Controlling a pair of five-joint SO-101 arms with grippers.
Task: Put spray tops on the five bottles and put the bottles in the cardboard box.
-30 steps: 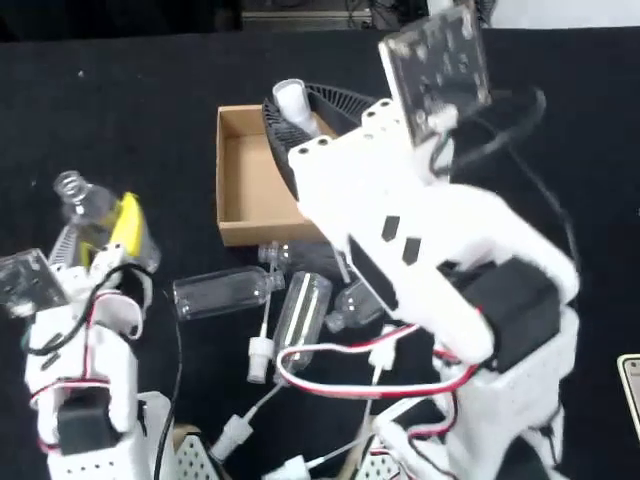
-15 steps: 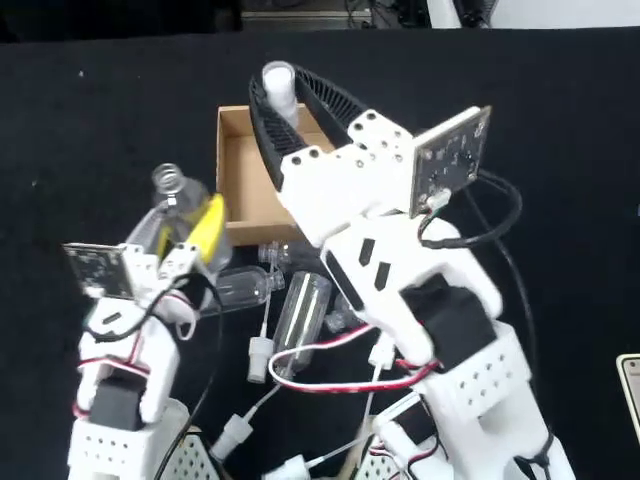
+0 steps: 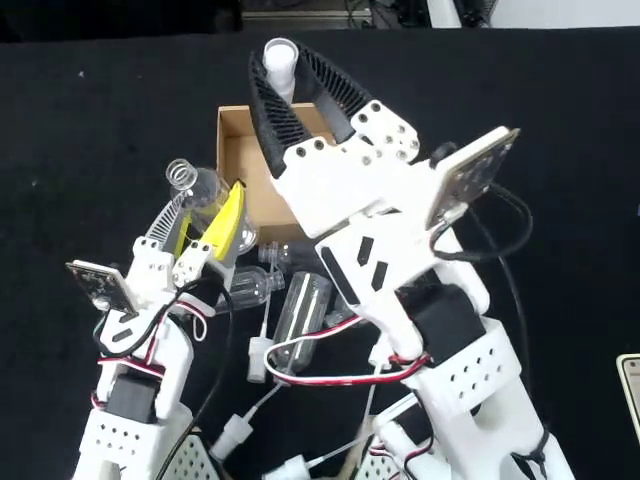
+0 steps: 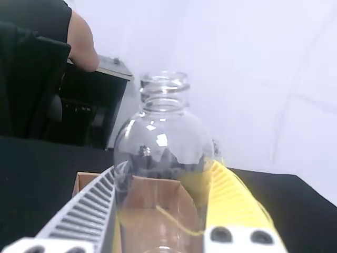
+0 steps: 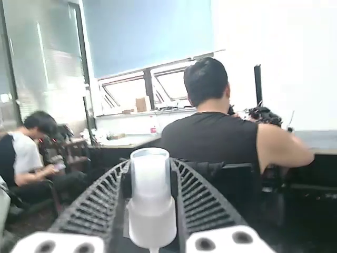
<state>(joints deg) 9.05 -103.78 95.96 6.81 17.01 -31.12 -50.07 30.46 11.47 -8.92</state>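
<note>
Clamps the open-necked bottle (image 3: 203,190) in the left claw (image 3: 212,202) just beside the cardboard box (image 3: 224,160), neck tilted upward, and pinches a spray top (image 3: 279,70) in the right claw (image 3: 282,58) over the box's far rim, apart from that neck and off the bottle's long axis.

Black counter (image 3: 570,110) spread wide, a pale flat object (image 3: 631,384) at its right edge, tangled cables (image 3: 365,12) beyond its far edge, a white wall (image 4: 263,74) rising behind a dark cabinet (image 4: 87,113), a window (image 5: 131,92) beneath a blue blind (image 5: 147,31)
</note>
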